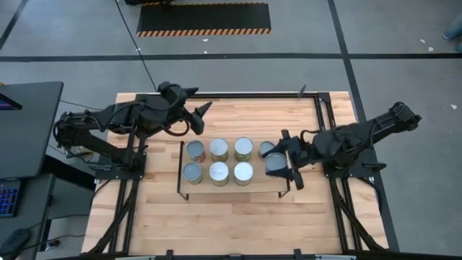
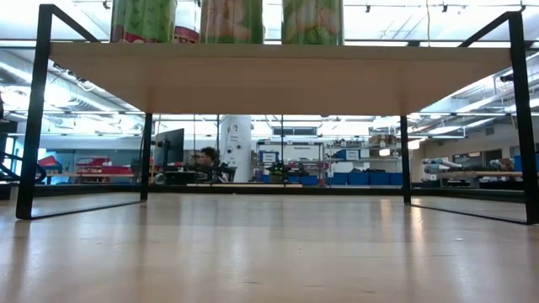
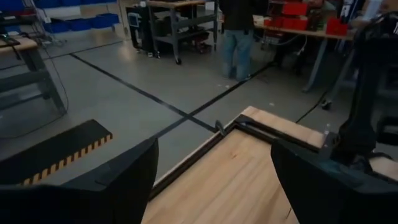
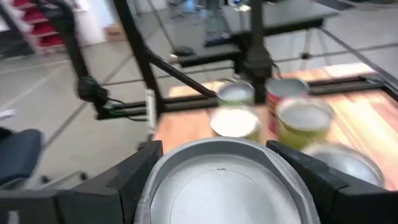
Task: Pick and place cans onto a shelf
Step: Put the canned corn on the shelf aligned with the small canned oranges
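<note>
The shelf (image 1: 256, 188) stands mid-table; from the low view I see its underside (image 2: 278, 80). Several cans stand on it in two rows, for example one (image 1: 219, 173) in the near row. Three near-row cans show in the low view, one of them at the left (image 2: 143, 18). My right gripper (image 1: 287, 160) is at the shelf's right end, shut on a silver-topped can (image 1: 275, 164). My left gripper (image 1: 200, 115) is open and empty, above the table beyond the shelf's far left corner. My right gripper pinches the can between its two fingers, one finger (image 4: 134, 171) on each opposite side of the wall just below the top rim (image 4: 155, 180). The fingers come from the table's right, slanting down. The can is upright, top up; I cannot tell whether its base rests on the shelf.
A black frame rail (image 1: 317, 108) runs along the table's far right part. Bare tabletop (image 1: 238, 224) lies between the shelf and the near edge. Beyond the table, a person (image 3: 239, 37) stands in the room.
</note>
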Tool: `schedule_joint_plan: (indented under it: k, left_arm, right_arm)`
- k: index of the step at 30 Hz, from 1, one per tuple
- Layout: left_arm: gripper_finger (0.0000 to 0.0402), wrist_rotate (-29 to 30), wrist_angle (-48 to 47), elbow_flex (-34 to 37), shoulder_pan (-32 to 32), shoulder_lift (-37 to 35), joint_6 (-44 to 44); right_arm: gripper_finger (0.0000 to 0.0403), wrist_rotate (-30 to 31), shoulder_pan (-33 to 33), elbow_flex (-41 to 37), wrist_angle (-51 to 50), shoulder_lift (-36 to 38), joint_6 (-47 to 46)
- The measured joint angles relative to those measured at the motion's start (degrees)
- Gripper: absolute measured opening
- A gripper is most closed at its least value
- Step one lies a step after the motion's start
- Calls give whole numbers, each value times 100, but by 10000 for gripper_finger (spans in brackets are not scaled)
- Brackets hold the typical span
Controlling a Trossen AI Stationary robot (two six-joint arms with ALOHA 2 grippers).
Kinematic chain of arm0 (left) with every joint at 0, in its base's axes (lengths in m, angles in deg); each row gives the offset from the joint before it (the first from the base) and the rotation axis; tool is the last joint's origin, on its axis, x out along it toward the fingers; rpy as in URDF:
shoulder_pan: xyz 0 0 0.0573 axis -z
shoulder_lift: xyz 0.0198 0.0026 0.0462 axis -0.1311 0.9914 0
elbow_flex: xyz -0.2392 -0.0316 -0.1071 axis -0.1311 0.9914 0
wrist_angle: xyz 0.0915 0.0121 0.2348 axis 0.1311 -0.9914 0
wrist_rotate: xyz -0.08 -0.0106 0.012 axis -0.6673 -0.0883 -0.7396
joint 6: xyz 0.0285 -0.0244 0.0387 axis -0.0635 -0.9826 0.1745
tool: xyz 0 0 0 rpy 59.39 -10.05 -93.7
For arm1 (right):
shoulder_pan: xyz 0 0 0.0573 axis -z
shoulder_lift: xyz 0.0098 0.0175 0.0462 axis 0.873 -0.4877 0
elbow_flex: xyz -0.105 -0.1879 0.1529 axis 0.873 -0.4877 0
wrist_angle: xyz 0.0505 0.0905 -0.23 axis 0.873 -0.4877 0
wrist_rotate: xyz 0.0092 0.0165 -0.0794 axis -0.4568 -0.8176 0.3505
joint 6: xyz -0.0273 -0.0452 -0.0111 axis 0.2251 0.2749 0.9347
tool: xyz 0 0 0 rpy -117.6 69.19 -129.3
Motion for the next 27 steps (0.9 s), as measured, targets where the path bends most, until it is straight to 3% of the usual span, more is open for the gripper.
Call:
schedule_joint_plan:
  k: [5,11,16,27]
  left_arm:
    - [318,-13,-399,0,118,17,-133]
    - [318,-103,-845,4,393,57,-634]
    - [318,-106,-924,4,594,65,-815]
    - [318,-102,-939,4,648,65,-898]
  right_arm:
    - [278,395,-246,-890,604,60,161]
    - [278,598,-394,-2392,2513,205,312]
    - [278,794,-341,-3152,3343,241,602]
    - [282,733,-148,-3321,3540,7,750]
